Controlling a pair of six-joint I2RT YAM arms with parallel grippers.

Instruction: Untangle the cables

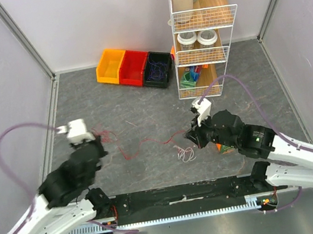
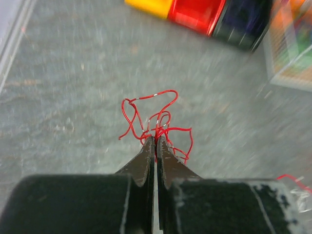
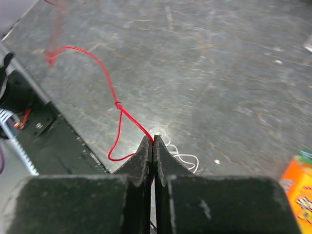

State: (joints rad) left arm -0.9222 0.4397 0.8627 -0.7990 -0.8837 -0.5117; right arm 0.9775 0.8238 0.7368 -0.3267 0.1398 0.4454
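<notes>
Grey mottled counter [image 1: 142,104] sitting between pale walls; yellow, red, black bins [image 1: 134,68] and wire rack [image 1: 206,54] standing at back. Red cable [image 1: 149,143] stretching from left gripper [image 1: 101,139] to right gripper [image 1: 194,137]; white cable [image 1: 185,154] lying near right one.
Left wrist: left gripper [image 2: 155,142] pinching tangled red cable [image 2: 157,129], jaws closed.
Right wrist: right gripper [image 3: 153,142] clamping red cable [image 3: 118,104]; white cable [image 3: 187,157] lying just beyond.

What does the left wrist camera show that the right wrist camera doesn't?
Only the left wrist view: red cable bunched in a tangled clump at the tips of the left gripper, plus the yellow bin, red bin and dark bin beyond. Only the right wrist view: a long red strand running left from the right gripper, white cable loops beneath it, and an orange package at lower right. Both: jaws shut on red cable above the grey table.
</notes>
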